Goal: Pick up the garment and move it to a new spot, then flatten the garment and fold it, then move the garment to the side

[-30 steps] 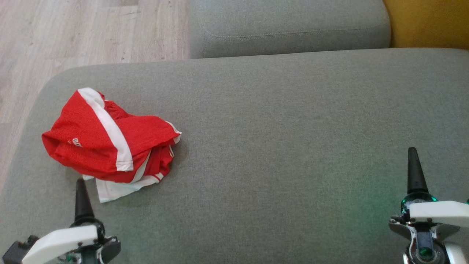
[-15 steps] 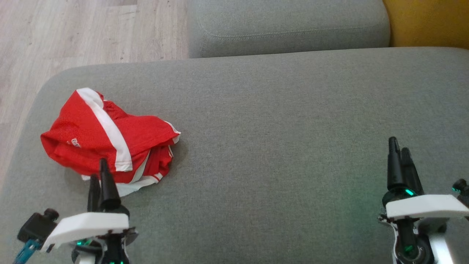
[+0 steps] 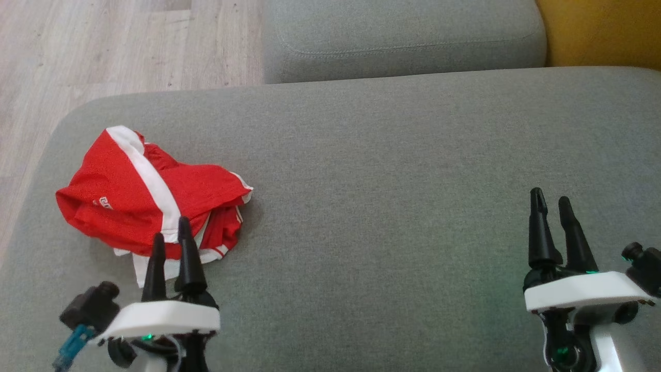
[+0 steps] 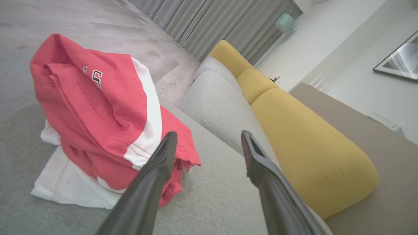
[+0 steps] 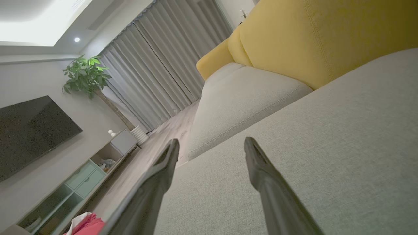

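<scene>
Garment [image 3: 150,191]: red fabric with a broad white stripe and white lettering, lying crumpled in a heap on the left part of the grey seat cushion [image 3: 387,155], near its rounded left edge. A white layer protrudes from under the heap on the side nearest the robot.

Left gripper [image 3: 170,229]: fingers spread, nothing between them. In the head view the fingertips overlap the near edge of the garment. In the left wrist view one finger crosses the red hem and white stripe, while the other lies over bare cushion beside the heap. Contact with the fabric cannot be determined.

Right gripper [image 3: 550,195]: fingers spread, nothing held. It is positioned above bare cushion at the right side of the seat, well apart from the garment.

Surroundings: a grey back cushion [image 3: 403,36] lies beyond the seat, a yellow cushion [image 3: 599,31] adjoins it on the right, and pale wood floor [image 3: 103,46] lies beyond the left corner of the seat.
</scene>
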Robot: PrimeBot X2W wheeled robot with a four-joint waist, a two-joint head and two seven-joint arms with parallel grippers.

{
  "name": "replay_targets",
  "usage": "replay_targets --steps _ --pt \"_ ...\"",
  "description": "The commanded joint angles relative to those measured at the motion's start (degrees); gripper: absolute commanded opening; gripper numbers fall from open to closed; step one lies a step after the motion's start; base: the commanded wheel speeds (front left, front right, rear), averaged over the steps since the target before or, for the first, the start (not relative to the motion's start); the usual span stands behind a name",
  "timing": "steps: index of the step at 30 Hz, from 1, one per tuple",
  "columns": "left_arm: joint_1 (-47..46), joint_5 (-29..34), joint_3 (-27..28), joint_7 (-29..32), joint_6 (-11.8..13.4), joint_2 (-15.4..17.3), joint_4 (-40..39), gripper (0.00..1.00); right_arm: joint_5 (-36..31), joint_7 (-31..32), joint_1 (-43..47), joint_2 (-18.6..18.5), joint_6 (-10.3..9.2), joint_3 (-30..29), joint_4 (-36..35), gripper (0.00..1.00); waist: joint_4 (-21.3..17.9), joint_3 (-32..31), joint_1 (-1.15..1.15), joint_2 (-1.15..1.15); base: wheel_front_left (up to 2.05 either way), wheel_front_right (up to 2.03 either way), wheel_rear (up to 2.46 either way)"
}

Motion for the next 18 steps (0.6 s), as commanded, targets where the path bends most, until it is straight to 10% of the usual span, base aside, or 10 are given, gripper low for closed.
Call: replay_targets --steps 1,18 --pt "-3.1 1.6 0.4 -0.6 -0.4 0.4 -1.8 1.00 -1.7 -0.7 -1.9 -0.4 0.25 1.1 -2.6 1.00 0.0 0.0 0.00 0.00 0.00 0.00 0.00" --pt "-5.6 19.4 -7.6 -3.5 2.6 3.2 0.8 1.00 -16.6 -3.6 -2.5 -0.4 0.31 2.0 -3.5 1.00 0.0 0.4 0.00 0.00 0.00 0.00 0.00"
